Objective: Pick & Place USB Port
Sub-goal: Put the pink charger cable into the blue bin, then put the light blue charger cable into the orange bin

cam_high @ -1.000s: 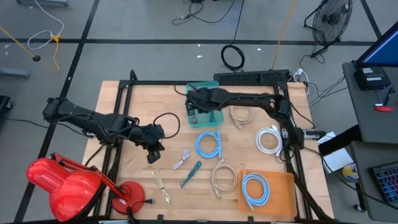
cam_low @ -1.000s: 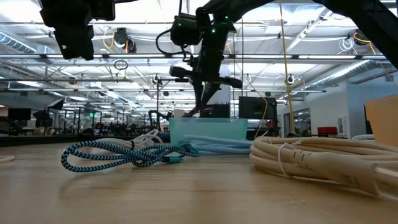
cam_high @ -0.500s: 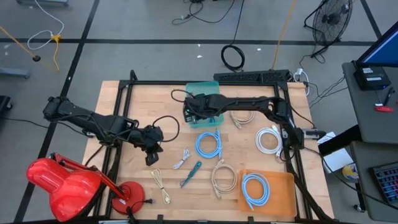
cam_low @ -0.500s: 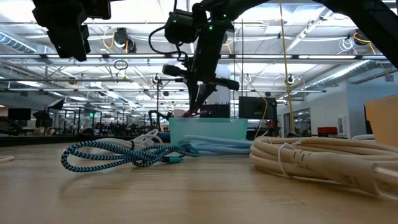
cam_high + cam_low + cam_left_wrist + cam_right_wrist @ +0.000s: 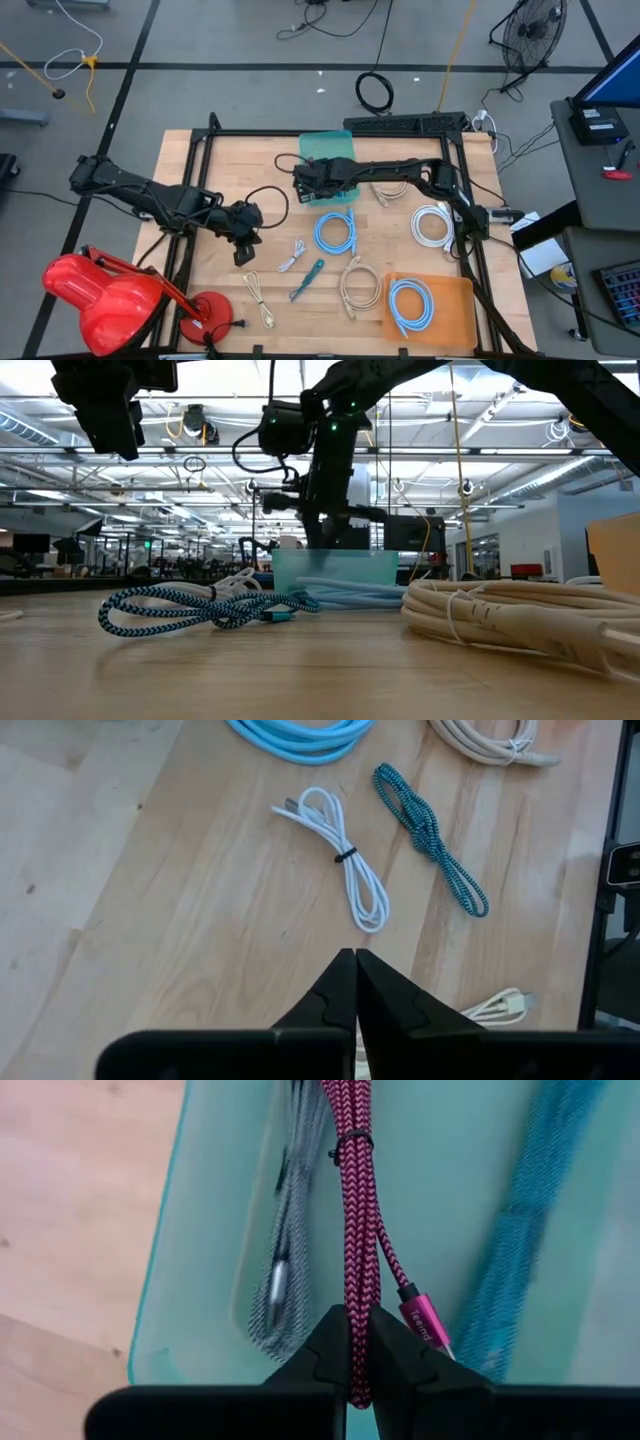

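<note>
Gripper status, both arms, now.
Left gripper: shut, empty, above the table.
Right gripper: shut on the red braided cable, over the teal bin.

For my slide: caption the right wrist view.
Right gripper shut on red cable above teal bin.

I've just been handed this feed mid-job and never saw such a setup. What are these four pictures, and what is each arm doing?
Two dark robot arms work at a wooden table. One picture looks straight down, one looks level across the tabletop, and two come from cameras on the wrists. The right gripper is over the teal bin at the table's far side, shut on a red braided cable; a grey cable and a blue one lie in the bin too. The left gripper is shut and empty, above a white cable and a teal braided cable. More coiled cables lie about, one in an orange tray.
</note>
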{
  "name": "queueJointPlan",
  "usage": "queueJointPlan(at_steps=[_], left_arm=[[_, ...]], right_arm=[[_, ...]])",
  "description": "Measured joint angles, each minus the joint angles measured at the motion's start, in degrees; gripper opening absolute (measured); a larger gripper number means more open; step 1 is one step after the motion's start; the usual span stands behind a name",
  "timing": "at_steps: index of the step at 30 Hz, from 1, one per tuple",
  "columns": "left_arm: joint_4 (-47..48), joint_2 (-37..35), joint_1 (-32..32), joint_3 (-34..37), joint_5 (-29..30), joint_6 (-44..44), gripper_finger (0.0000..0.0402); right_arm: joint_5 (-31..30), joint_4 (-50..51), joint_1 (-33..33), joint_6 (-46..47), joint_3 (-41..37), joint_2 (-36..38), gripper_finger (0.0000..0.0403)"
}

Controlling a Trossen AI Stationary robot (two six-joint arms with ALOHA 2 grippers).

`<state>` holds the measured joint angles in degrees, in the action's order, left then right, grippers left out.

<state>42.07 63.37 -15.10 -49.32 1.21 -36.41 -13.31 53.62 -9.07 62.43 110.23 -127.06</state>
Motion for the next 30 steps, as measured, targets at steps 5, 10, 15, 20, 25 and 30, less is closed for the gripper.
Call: queueJointPlan(at_steps=[5,10,15,20,25,30], left_arm=[[0.84,-0.02,-0.65,0.02,0.4,-0.78,0.0003],[1.09,-0.02,-1.2,0.02,0.65,-1.18,0.001],[1.09,-0.02,-1.18,0.02,0.9,-1.3,0.0003],[1.08,-0.02,-1.18,0.02,1.08,-1.39,0.001],[1.06,-0.02,-1.18,0.02,1.51,-1.37,0.0003],[1.04,-0.02,-1.18,0.02,1.59,-1.37,0.001]], right_arm=[[0.08,-0.66,0.65,0.22,-0.04,-0.96,0.0008],[1.26,-0.57,0.45,-0.46,-0.04,-1.05,0.0013],[1.66,-1.2,0.44,-1.99,-0.04,-1.05,0.0042],[3.38,-4.42,0.45,-3.47,-0.04,-1.05,0.0064],[4.6,-4.71,0.45,-3.78,-0.04,-1.05,0.0087],[4.48,-4.03,0.4,-3.75,-0.04,-1.05,0.0112]])
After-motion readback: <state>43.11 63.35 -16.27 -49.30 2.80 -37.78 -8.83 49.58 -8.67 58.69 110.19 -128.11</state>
